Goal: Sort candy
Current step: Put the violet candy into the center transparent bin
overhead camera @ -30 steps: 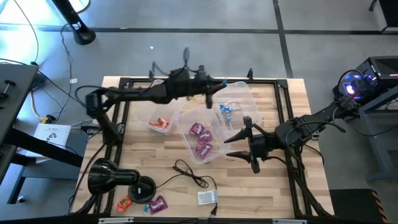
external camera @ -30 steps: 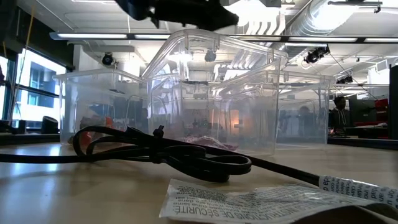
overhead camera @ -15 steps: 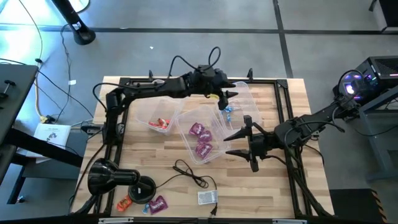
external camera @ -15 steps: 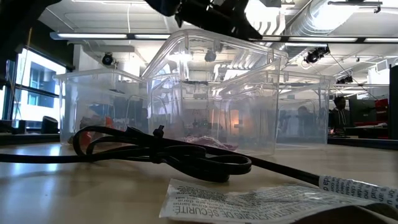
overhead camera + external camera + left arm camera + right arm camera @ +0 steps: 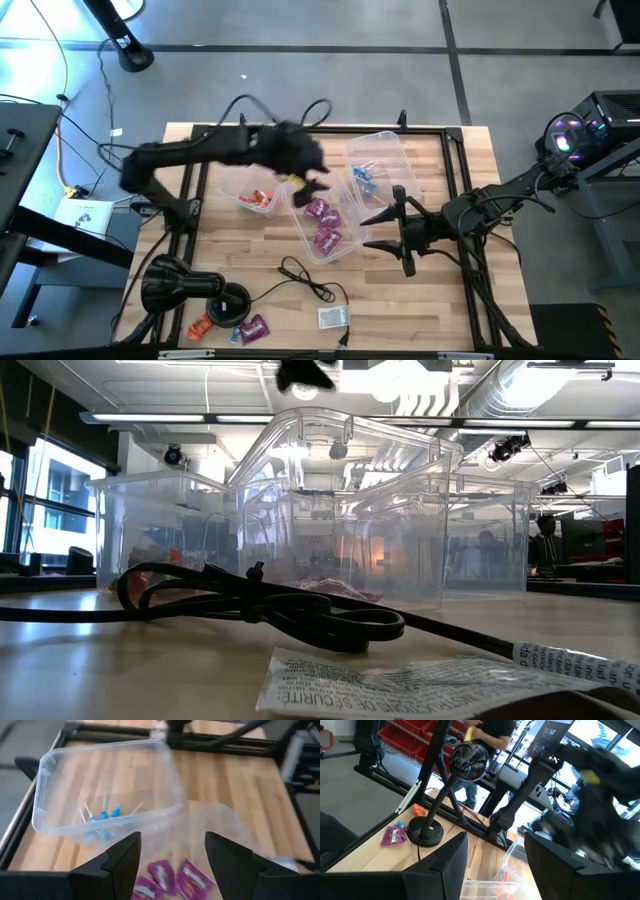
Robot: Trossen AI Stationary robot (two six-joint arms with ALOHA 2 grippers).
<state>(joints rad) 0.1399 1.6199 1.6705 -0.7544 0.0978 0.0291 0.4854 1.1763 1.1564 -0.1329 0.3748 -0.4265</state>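
Three clear bins stand mid-table. The left bin (image 5: 250,190) holds orange-red candy (image 5: 258,198), the middle bin (image 5: 335,250) purple candy (image 5: 322,225), and the far right bin (image 5: 385,155) light blue candy (image 5: 102,816). More candy (image 5: 228,327) lies loose at the near left edge. My left gripper (image 5: 315,190) hangs open and blurred above the gap between the left and middle bins, with nothing between its fingers (image 5: 122,865). My right gripper (image 5: 385,230) stands open just right of the middle bin, held about level and pointing toward the table's left.
A black stand with a round base (image 5: 228,300) is at the near left, beside the loose candy. A black cable (image 5: 305,280) and a small white paper label lie near the front edge. A person (image 5: 485,740) stands beyond the table. A black frame (image 5: 455,200) edges the table.
My left gripper has swung from above the far right bin toward the table's left and near side, and now hangs over the gap between the left and middle bins. A light blue candy has been put into the far right bin; the bins and the other candy lie as before.
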